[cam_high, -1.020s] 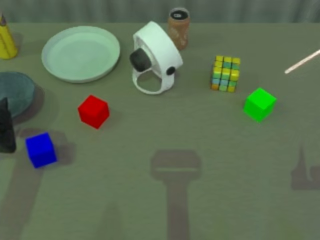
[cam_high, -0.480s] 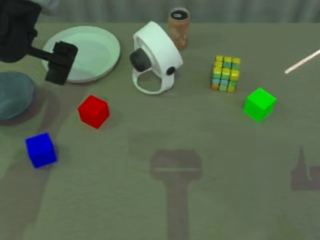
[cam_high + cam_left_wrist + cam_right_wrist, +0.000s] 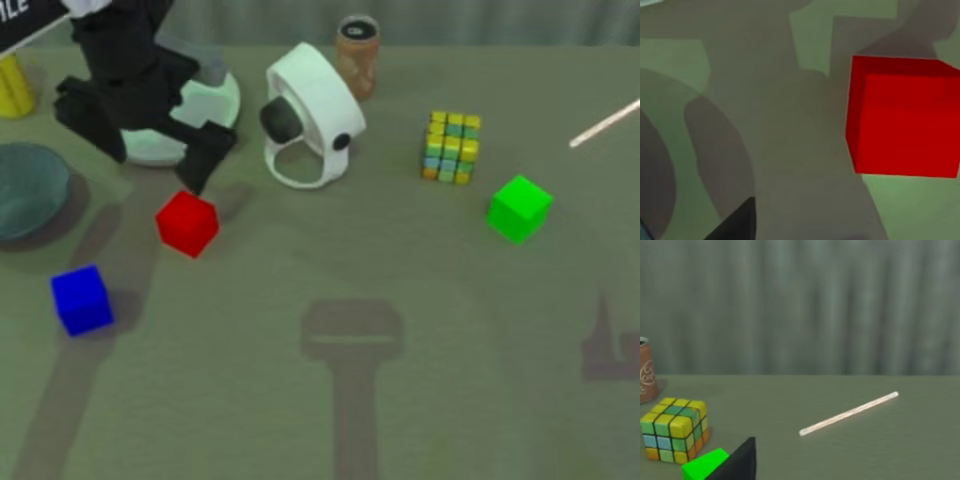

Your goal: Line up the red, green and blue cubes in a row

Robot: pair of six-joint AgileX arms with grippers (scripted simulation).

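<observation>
The red cube [image 3: 187,222] sits left of centre, the blue cube [image 3: 81,299] lies nearer the front left, and the green cube [image 3: 519,207] is far off at the right. My left gripper [image 3: 150,143] hangs open over the plate's front edge, just behind the red cube and apart from it. The left wrist view shows the red cube [image 3: 902,117] large, with one dark fingertip [image 3: 740,222] at the edge. My right gripper [image 3: 782,476] is outside the top view. Its wrist view shows one fingertip [image 3: 742,460] beside the green cube [image 3: 702,467], holding nothing.
A pale plate [image 3: 225,100], a white round device [image 3: 310,110], a brown can [image 3: 357,50], a multicoloured puzzle cube [image 3: 451,146] and a thin white stick [image 3: 605,123] lie along the back. A grey bowl [image 3: 30,190] and a yellow bottle [image 3: 12,85] stand at the left.
My left arm has swung in from the left edge, up over the plate and rightward, and now hangs just behind the red cube. No cube has moved.
</observation>
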